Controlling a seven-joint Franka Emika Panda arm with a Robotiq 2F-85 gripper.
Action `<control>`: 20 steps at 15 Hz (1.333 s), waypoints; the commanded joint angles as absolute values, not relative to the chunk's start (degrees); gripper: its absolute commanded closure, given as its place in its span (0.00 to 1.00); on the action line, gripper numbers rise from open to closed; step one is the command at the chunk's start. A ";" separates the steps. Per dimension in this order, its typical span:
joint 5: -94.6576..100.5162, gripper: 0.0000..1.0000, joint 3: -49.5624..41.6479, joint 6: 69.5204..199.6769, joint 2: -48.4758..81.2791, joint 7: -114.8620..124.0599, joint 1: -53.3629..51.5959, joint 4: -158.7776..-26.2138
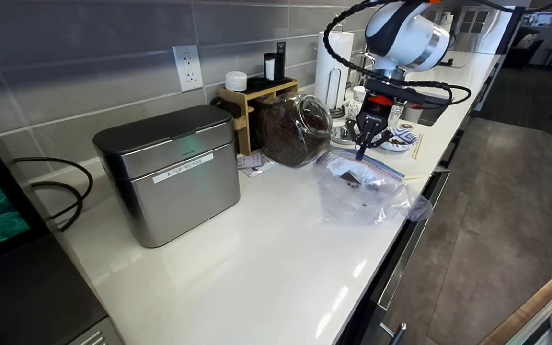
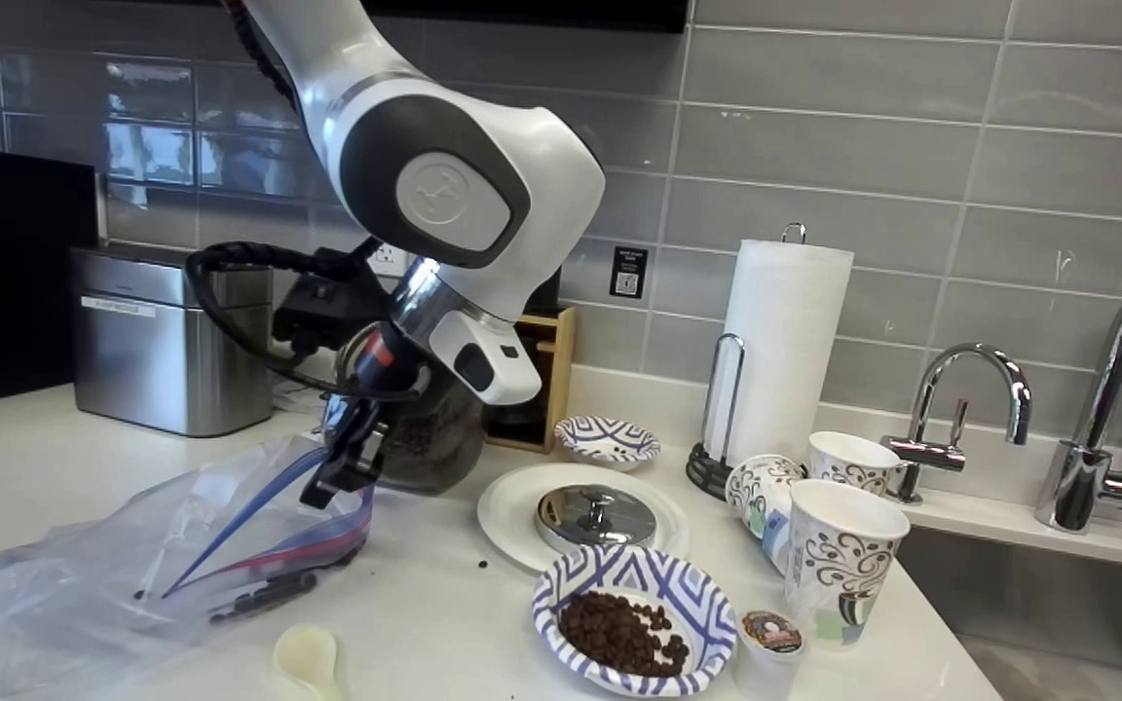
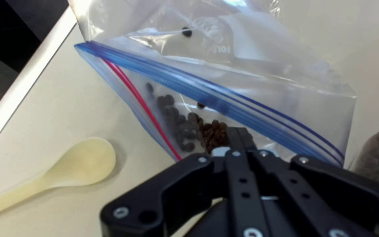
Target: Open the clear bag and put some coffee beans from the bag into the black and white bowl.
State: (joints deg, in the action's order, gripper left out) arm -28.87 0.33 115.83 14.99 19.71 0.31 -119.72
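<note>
The clear bag (image 1: pixel 348 208) lies on the counter, its mouth parted between the blue zip strip (image 3: pixel 183 80) and the red one (image 3: pixel 140 102). Through that opening, the wrist view shows coffee beans (image 3: pixel 213 133), with one stray bean (image 3: pixel 187 32) deeper inside. My gripper (image 3: pixel 241 136) reaches into the mouth, fingertips pressed together right beside the beans; I see nothing held between them. In an exterior view are two white bowls with dark bluish patterns: a near bowl (image 2: pixel 702 599) holding many beans and a far bowl (image 2: pixel 585 433) with a few. Which one is the black and white bowl I cannot tell.
A pale spoon (image 3: pixel 84 161) rests near the bag. Behind stand a big glass jar (image 1: pixel 290 129) of dark contents and a steel bin (image 1: pixel 194 191). A white plate (image 2: pixel 504 516) carries a metal lid (image 2: pixel 585 516). Paper cups (image 2: pixel 843 555) and a pod (image 2: pixel 770 662) flank the near bowl.
</note>
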 commanded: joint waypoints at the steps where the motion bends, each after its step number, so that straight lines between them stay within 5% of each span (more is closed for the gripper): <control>1: -28.98 1.00 0.74 117.39 15.46 17.32 -0.24 -121.72; 6: -28.08 1.00 0.98 122.86 15.64 15.36 -1.20 -124.31; 8: -27.93 0.72 1.11 125.05 15.69 14.94 -1.30 -125.01; 15: -27.75 0.20 1.68 127.97 15.61 13.58 -1.24 -126.14; 16: -27.39 0.14 1.67 127.83 15.71 13.82 -1.32 -126.12; 20: -26.42 0.16 1.76 127.62 15.92 14.25 -1.60 -126.20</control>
